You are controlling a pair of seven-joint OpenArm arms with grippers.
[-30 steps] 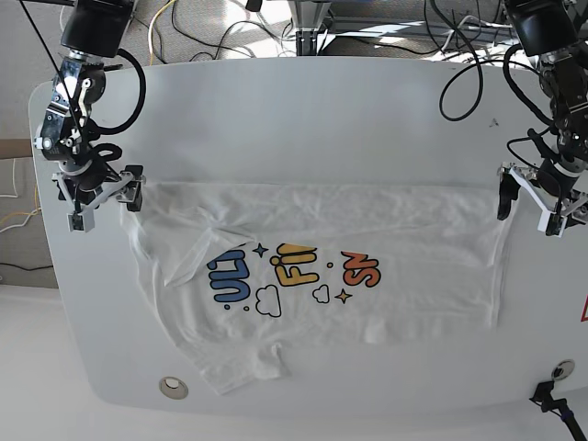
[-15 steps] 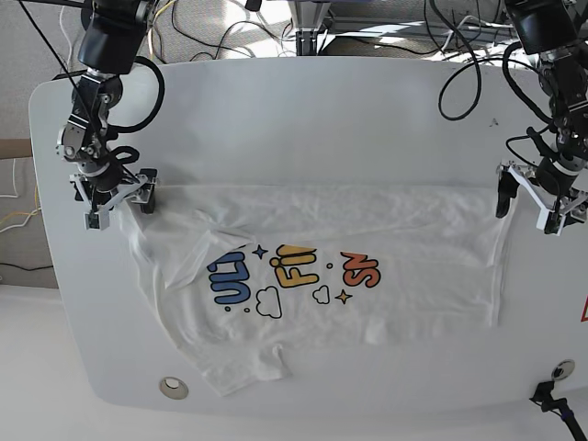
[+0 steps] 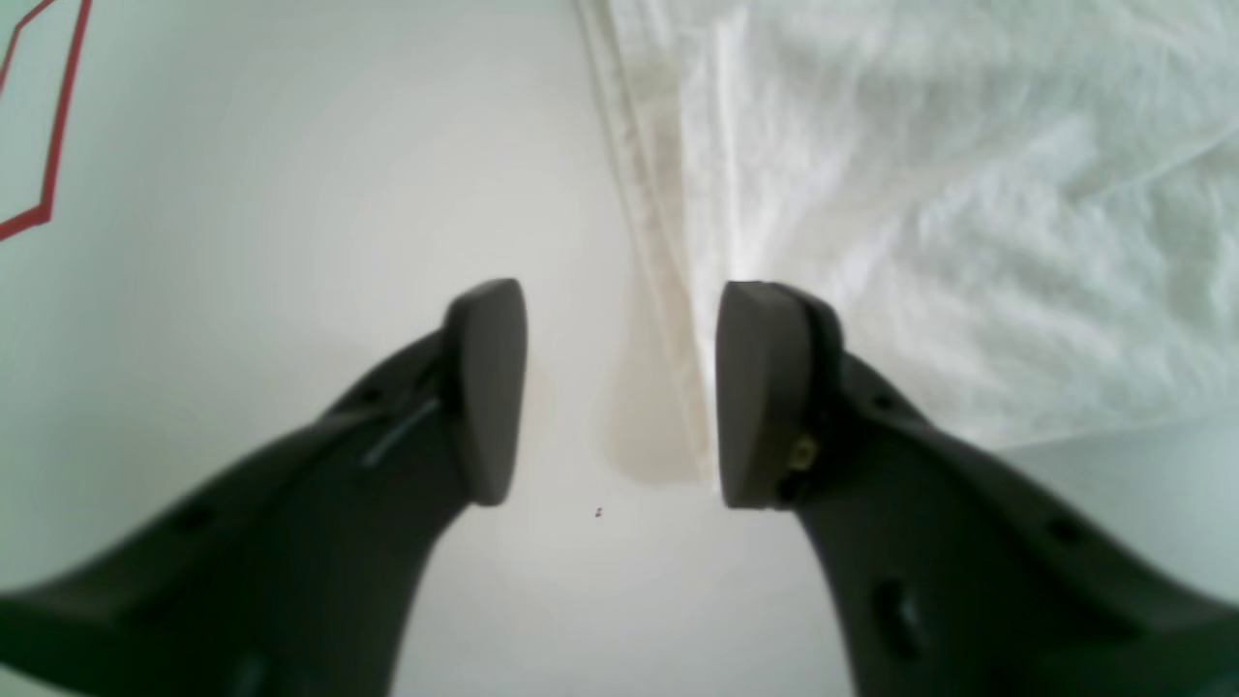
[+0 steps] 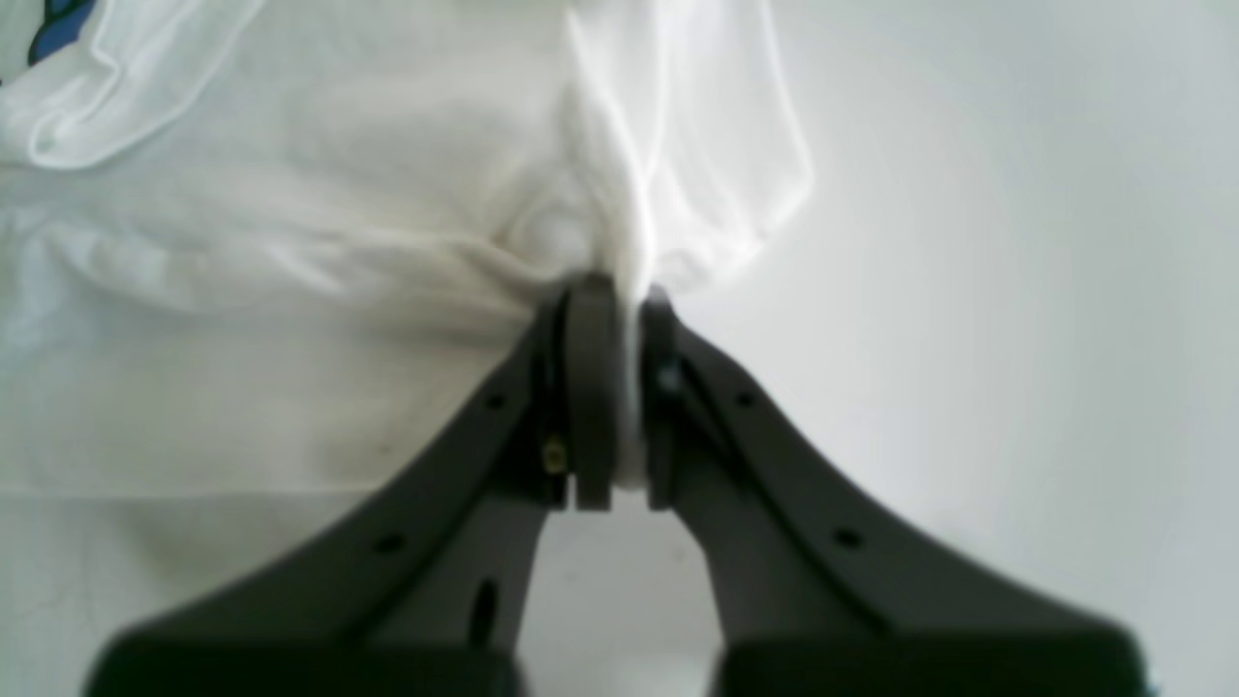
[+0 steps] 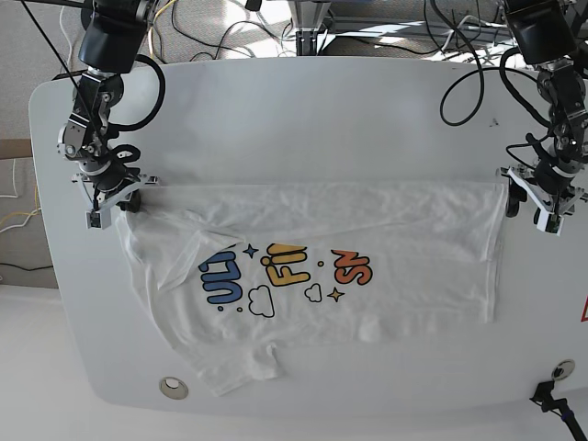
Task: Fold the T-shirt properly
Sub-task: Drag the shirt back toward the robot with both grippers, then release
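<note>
Right pincer (image 4: 619, 407) clamped on T-shirt (image 5: 349, 266) corner; left pincer (image 3: 619, 387) half open, straddling hem (nothing gripped yet), for a two-corner lift.

White cotton T-shirt (image 5: 367, 234): thin, soft, matt woven-looking cloth, creased and slightly translucent at its doubled hem; chest print in flat blue, yellow and orange-red. White table top (image 5: 303, 119): smooth, hard, faint sheen. Dark grey gripper fingers (image 3: 484, 387): moulded matt plastic with smooth flat pads.

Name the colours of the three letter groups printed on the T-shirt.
Blue, yellow and orange-red on the T-shirt; clearest in the base view.
</note>
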